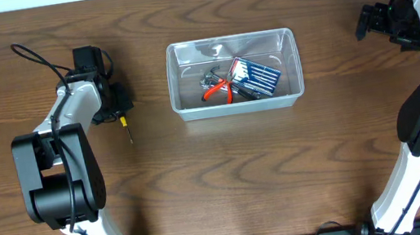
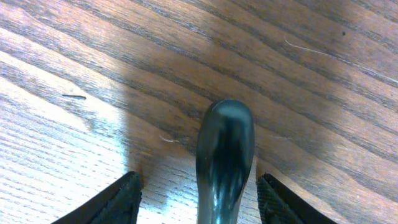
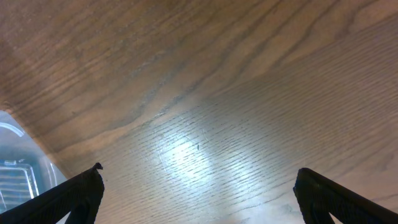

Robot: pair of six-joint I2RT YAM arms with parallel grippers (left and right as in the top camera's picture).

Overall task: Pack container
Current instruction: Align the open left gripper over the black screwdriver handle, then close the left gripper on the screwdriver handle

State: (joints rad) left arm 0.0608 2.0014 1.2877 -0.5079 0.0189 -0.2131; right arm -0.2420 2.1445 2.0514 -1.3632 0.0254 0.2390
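One tabletop (image 1: 228, 189) carries everything. One container (image 1: 174, 81) sits at its centre, with the two arms on either side of it. The left gripper (image 1: 116, 107), at the container's 9 o'clock, is down over a screwdriver (image 2: 225, 149), the one tool lying outside. Its jaws stand apart on either side of the dark handle with a gap on each side, so nothing is gripped. The right gripper (image 3: 199, 199), at the container's 3 o'clock, has its jaws wide apart over bare wood and holds nothing.

Inside the container I count one dark, blue-striped pack (image 1: 258, 76), one red-handled pliers (image 1: 218, 90) and one small metal piece (image 1: 209, 77) that I cannot identify.

The step in hand looks like picking up the last loose tool. The next move calls for pinching the handle squarely, lifting it, carrying it toward 3 o'clock and clearing the rim before letting go.
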